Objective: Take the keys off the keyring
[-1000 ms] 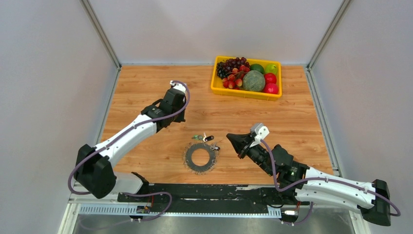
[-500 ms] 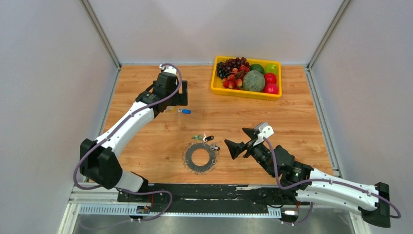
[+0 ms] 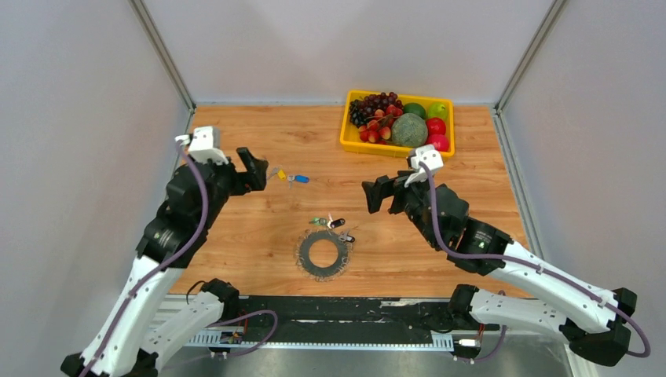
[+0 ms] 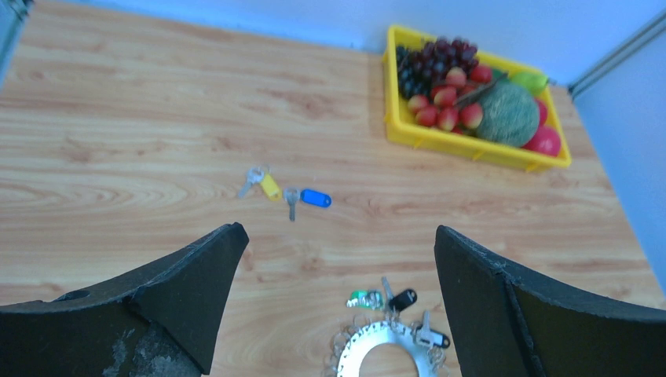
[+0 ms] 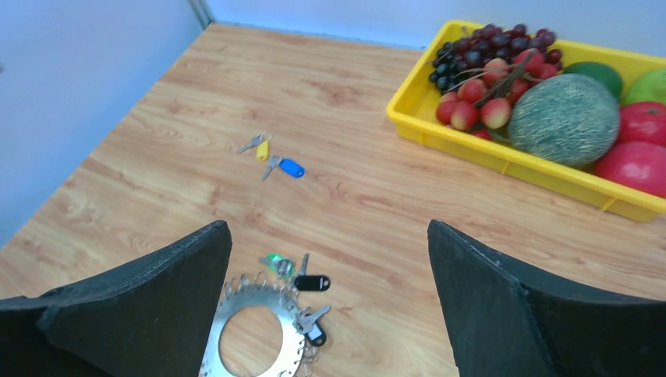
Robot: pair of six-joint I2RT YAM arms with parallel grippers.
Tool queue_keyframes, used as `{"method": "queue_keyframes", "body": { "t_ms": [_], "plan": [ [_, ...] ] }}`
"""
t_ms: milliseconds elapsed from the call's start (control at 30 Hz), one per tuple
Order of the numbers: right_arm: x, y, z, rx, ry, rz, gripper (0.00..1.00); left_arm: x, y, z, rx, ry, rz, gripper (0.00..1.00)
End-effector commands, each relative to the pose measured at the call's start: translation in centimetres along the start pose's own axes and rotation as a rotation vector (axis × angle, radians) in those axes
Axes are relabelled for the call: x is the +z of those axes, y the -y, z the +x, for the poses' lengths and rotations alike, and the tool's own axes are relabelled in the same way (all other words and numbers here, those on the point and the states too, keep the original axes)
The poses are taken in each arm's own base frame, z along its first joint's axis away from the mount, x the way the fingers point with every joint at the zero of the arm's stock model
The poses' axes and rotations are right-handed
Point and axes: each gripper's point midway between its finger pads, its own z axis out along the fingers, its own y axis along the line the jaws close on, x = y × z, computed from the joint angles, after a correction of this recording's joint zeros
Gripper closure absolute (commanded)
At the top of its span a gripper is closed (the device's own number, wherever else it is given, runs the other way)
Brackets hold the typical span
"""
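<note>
Dark grey and flat, the doughnut-shaped metal keyring lies on the light wooden worktop, with a fringe of small silvery loops all round its rim. Three tiny silver keys seem still hooked to its far edge: a green-headed key, a black-headed key beside it, and a second black-headed key just to the right. A yellow-headed key and a blue-headed key lie loose, well beyond the keyring to its far left, already off it. A yellow plastic tray of fruit sits far beyond the keyring to its right, out of my way.

My left hand and my right hand both hang above the worktop with jaws spread wide, grasping nothing. The keyring lies below and between them.

I expect these keys to be very light, stiff and thin, lying flat so there is little to get under. The smooth plastic heads look slippery, but they are the thickest part, so I would pinch a key there, across the head. The keyring itself looks rigid yet light enough to slide along when a key is tugged. I would press one hand on its bare near band, away from the loops, and pull with the other. The loops are fine wire and could bend if I wrench sideways.
</note>
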Motion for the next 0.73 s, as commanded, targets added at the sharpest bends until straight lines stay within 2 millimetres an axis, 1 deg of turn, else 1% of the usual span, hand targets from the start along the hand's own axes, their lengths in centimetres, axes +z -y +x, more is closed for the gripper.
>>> {"method": "queue_keyframes", "body": {
  "t_ms": [0, 100, 167, 300, 467, 700],
  "plan": [
    [-1.0, 2.0, -4.4, 0.028, 0.062, 0.03, 0.0, -1.7, -1.2, -2.2, 0.01, 0.139, -0.028, 0.0],
    [-1.6, 3.7, -6.0, 0.044, 0.099, 0.074, 0.0, -3.1, -1.5, -2.8, 0.021, 0.198, -0.011, 0.0],
    [-2.0, 4.4, -6.5, 0.048, 0.112, 0.093, 0.0, -3.8, -1.5, -3.1, 0.022, 0.227, 0.005, 0.0],
    [-2.7, 5.5, -7.2, 0.055, 0.13, 0.131, 0.0, -4.4, -1.4, -3.1, 0.022, 0.241, 0.023, 0.0],
    [-3.6, 6.5, -7.2, 0.062, 0.143, 0.171, 0.0, -4.9, -1.0, -2.5, 0.019, 0.243, 0.067, 0.0],
    [-3.8, 6.6, -6.4, 0.076, 0.128, 0.165, 0.0, -4.5, -1.1, -0.7, 0.021, 0.199, 0.078, 0.0]
  ]
}}
